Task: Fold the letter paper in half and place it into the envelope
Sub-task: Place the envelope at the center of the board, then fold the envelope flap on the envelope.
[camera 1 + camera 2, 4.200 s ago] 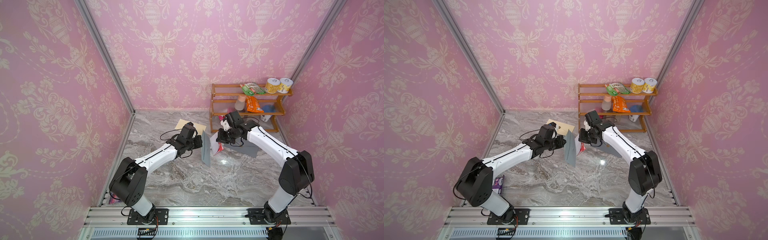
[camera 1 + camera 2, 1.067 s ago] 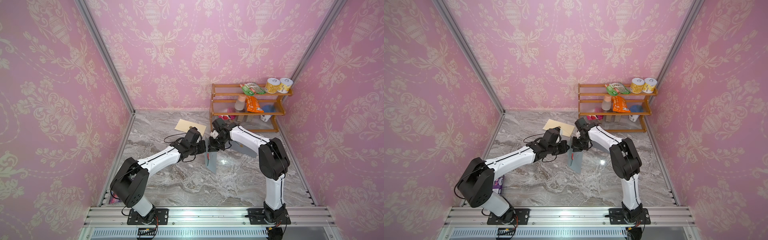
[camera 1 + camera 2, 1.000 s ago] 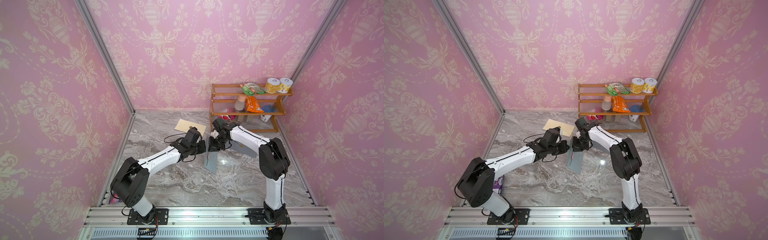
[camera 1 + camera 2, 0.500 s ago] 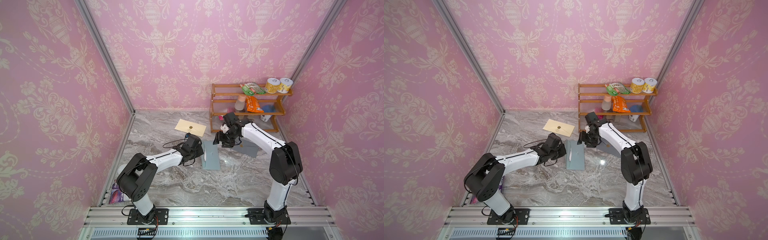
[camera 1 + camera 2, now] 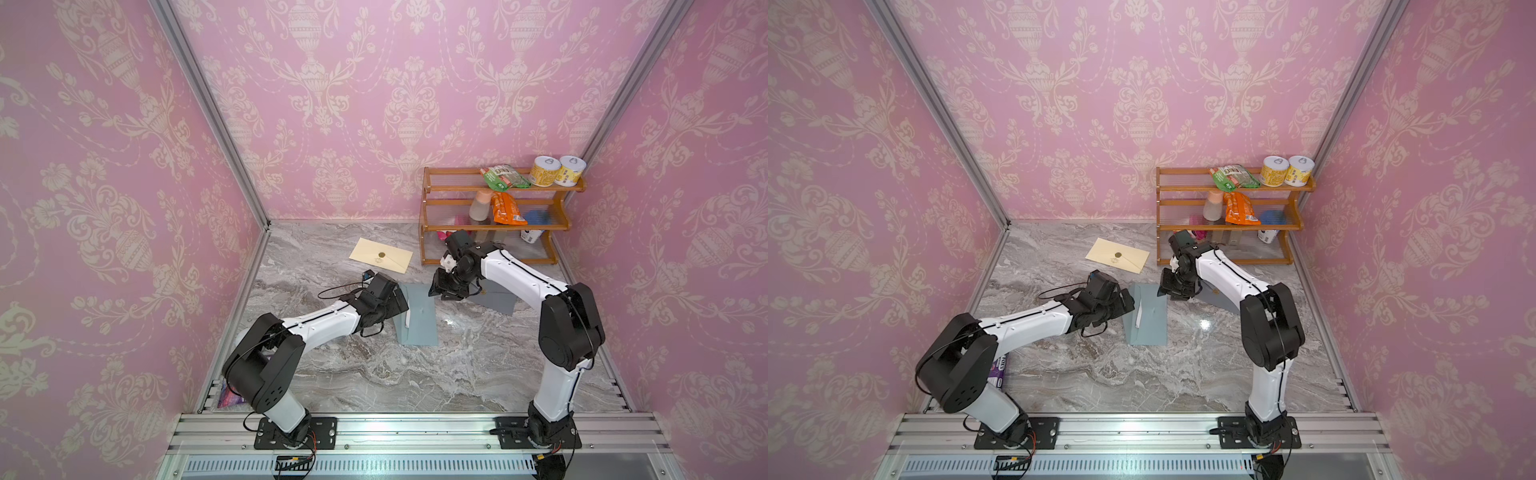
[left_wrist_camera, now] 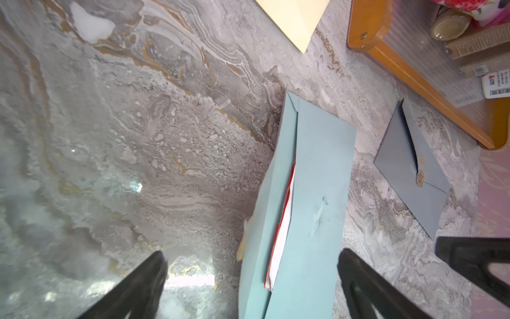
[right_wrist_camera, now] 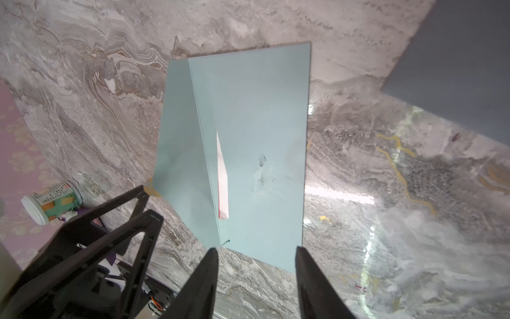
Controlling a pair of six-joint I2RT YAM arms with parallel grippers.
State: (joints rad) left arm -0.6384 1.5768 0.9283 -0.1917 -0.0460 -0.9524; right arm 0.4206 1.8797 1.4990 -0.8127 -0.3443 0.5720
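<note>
Released left jaws and parted, empty right jaws flank the blue envelope (image 5: pixel 422 320) holding letter paper (image 7: pixel 223 176); the barcode label (image 6: pixel 495 86) nearby is illegible.

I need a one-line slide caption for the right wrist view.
Light blue paper envelope on grey marble table, white letter paper peeking out, jaws of right gripper open.

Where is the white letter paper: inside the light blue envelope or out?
Mostly inside: only a sliver of white letter paper shows at the open mouth of the light blue envelope.
</note>
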